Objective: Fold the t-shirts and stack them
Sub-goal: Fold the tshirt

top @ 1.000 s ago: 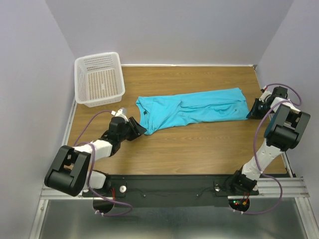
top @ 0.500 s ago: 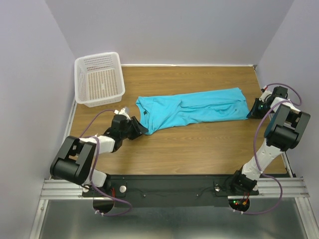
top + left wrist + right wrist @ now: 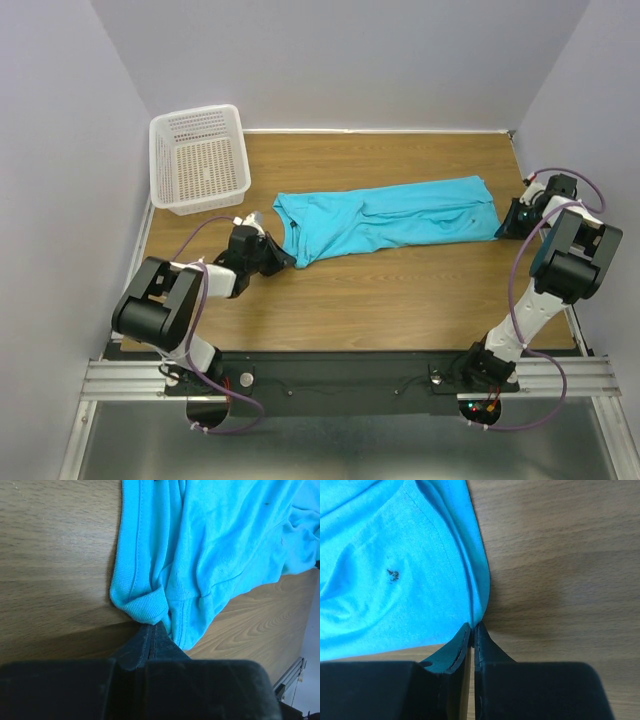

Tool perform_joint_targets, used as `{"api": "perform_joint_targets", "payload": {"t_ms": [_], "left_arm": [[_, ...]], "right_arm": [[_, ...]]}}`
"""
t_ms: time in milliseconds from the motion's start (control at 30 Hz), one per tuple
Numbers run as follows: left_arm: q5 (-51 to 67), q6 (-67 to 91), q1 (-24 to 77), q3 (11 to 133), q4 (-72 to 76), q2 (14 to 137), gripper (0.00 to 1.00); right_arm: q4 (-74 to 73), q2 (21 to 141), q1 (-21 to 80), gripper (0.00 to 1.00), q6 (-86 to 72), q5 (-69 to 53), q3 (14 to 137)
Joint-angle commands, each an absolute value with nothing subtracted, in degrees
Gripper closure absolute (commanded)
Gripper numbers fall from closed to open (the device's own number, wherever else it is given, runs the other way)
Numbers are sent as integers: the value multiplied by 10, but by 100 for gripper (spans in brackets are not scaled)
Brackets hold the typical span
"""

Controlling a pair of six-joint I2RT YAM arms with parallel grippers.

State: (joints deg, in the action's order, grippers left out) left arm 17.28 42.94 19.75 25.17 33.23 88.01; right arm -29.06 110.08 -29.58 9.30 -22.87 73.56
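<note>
On t-shirt's hem edge, right gripper

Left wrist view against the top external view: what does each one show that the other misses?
Only the left wrist view shows the shirt's ribbed edge and its stitching, right at the tips of the left gripper, jaws closed. Only the top external view shows the white mesh basket, the right gripper at the garment's other end, and its whole length laid out. Both show the turquoise t-shirt on the wooden table.
</note>
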Motion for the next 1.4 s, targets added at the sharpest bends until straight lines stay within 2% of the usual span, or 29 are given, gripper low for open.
{"api": "perform_joint_targets", "payload": {"t_ms": [0, 267, 667, 867, 900, 967, 1000, 1067, 1133, 1233, 1367], "left_arm": [[152, 401, 196, 250, 308, 883, 100], [58, 360, 183, 248, 188, 736, 100], [93, 330, 160, 253, 158, 737, 100], [98, 332, 159, 228, 139, 698, 100], [94, 333, 160, 222, 136, 691, 100], [91, 335, 159, 218, 132, 674, 100], [90, 335, 158, 217, 133, 669, 99], [85, 338, 157, 220, 131, 658, 86], [80, 341, 156, 227, 129, 638, 67], [66, 336, 157, 248, 111, 603, 55], [51, 308, 157, 270, 90, 554, 50]], "right_arm": [[-269, 1071, -307, 99, 106, -217, 731], [-270, 1038, -323, 99, 128, -197, 722], [-270, 990, -325, 99, 155, -178, 675], [-270, 955, -325, 99, 169, -167, 621], [-269, 949, -325, 96, 171, -164, 615], [-269, 936, -325, 74, 172, -162, 610], [-269, 933, -325, 68, 172, -161, 610], [-269, 917, -325, 58, 172, -160, 615], [-270, 911, -325, 53, 165, -162, 637], [-271, 904, -325, 47, 163, -173, 671], [-273, 911, -325, 46, 184, -264, 696]]}}
